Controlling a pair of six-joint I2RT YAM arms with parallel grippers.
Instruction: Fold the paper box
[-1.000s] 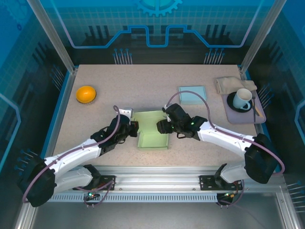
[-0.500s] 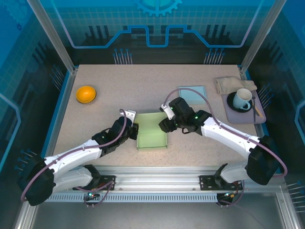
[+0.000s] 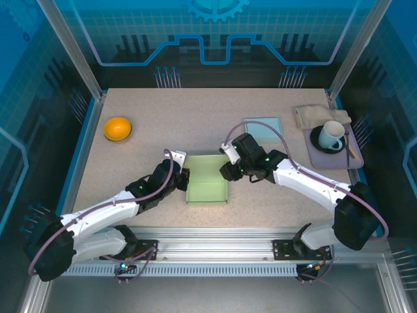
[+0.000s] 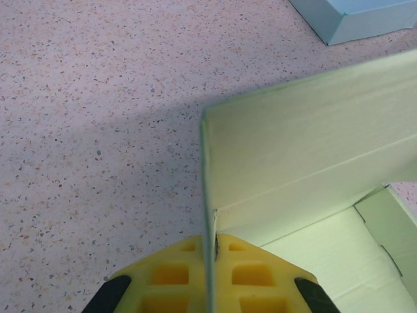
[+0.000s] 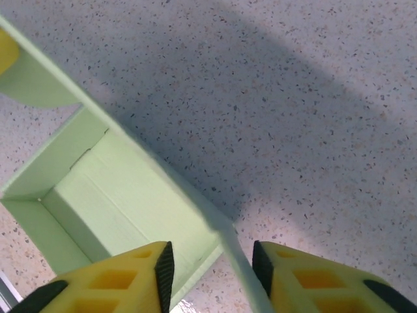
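Two grips needed: left tool point(image 4: 214, 254) clenched on paper box point(image 3: 207, 188) wall; right tool point(image 5: 212, 261) straddles opposite wall, released. Pinch squarely.

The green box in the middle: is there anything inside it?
Nothing visible: the green box shows a bare paper floor. The left gripper pinching its left wall and the right gripper over its right wall cover those edges from above.

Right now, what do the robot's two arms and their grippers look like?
Both the left arm and right arm have white shells, black joints and a lilac cable looping alongside. The left gripper and right gripper carry yellow, grid-recessed fingers with black edges.
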